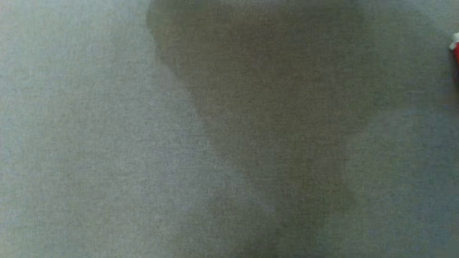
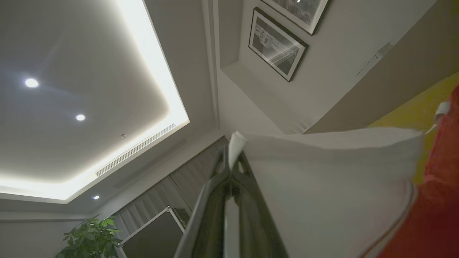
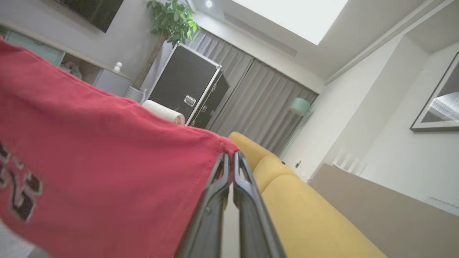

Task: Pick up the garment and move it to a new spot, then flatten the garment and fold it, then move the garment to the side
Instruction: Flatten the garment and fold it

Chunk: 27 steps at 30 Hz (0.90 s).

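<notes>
Right gripper (image 3: 231, 157) pinching the red garment (image 3: 107, 150) by a corner, left gripper (image 2: 231, 168) clamped on its white edge, dark numerals (image 3: 21, 190) (cut off, unreadable), yellow sofa (image 3: 315, 215), grey curtains (image 3: 258, 100), grey surface (image 1: 107, 143) below.

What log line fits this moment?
phase: lift | red jersey: held up by both grippers | left gripper: shut on its white edge | right gripper: shut on its red corner | grey surface: shadowed
</notes>
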Motion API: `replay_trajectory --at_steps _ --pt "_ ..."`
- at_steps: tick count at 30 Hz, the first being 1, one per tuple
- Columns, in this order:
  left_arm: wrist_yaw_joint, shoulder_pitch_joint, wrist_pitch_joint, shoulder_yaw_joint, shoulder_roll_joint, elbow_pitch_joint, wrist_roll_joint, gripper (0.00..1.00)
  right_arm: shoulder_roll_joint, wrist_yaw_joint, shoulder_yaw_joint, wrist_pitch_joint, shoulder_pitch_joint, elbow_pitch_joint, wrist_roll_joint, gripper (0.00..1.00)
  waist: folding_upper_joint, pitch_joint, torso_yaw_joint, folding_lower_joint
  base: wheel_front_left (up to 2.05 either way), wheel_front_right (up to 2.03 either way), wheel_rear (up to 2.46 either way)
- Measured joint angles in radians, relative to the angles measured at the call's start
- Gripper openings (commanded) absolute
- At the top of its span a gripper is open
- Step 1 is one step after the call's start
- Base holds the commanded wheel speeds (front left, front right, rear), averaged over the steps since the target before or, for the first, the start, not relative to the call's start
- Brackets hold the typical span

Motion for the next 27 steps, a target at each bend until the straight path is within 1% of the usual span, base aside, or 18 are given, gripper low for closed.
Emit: replay_trajectory --at_steps 4,8,10,14,18,20,21,24,27 --pt "-0.023 0.084 -0.002 -0.004 0.009 -0.073 -0.023 0.0 -0.004 0.0 0.036 -0.018 0.012 0.049 0.008 0.0 0.0 0.041 0.012 0.0 0.0 0.0 0.0" --pt "-0.035 0.258 -0.002 -0.023 0.018 -0.126 -0.05 0.0 -0.005 0.0 0.061 -0.038 0.053 0.097 0.017 0.0 0.0 0.063 0.031 -0.0001 0.0 0.0 0.0" --pt "-0.035 0.354 -0.001 -0.022 0.028 -0.154 -0.064 0.0 -0.001 0.0 0.06 -0.047 0.102 0.119 0.031 0.0 0.0 0.066 0.038 0.0 0.0 0.0 0.0" --pt "-0.033 0.558 -0.001 -0.004 0.047 -0.235 -0.076 0.0 0.031 0.0 0.02 -0.056 0.249 0.144 0.053 0.0 0.0 0.045 0.033 -0.0003 0.0 0.0 0.0" --pt "-0.003 0.8 -0.001 0.001 0.049 -0.322 -0.07 0.0 0.04 0.0 -0.061 -0.057 0.445 0.079 0.046 0.0 0.0001 0.004 0.027 -0.0004 0.0 0.0 0.0" --pt "0.01 0.926 -0.001 0.001 0.062 -0.361 -0.065 0.0 0.044 0.0 -0.106 -0.057 0.56 0.031 0.032 0.0 0.0001 -0.021 0.022 -0.0006 0.0 0.0 0.0" --pt "0.01 0.926 -0.001 0.001 0.062 -0.361 -0.065 0.0 0.044 0.0 -0.106 -0.057 0.56 0.031 0.032 0.0 0.0001 -0.021 0.022 -0.0006 0.0 0.0 0.0" --pt "0.02 1.09 -0.001 0.002 0.082 -0.406 -0.055 0.0 0.055 0.0 -0.173 -0.056 0.733 -0.039 0.01 0.0 0.0001 -0.059 0.013 -0.0006 0.0 0.0 0.0" --pt "0.03 1.213 -0.001 -0.009 0.097 -0.433 -0.03 0.0 0.063 0.0 -0.239 -0.056 0.891 -0.108 -0.02 0.0 0.0001 -0.097 0.004 -0.0006 0.0 0.0 0.0"
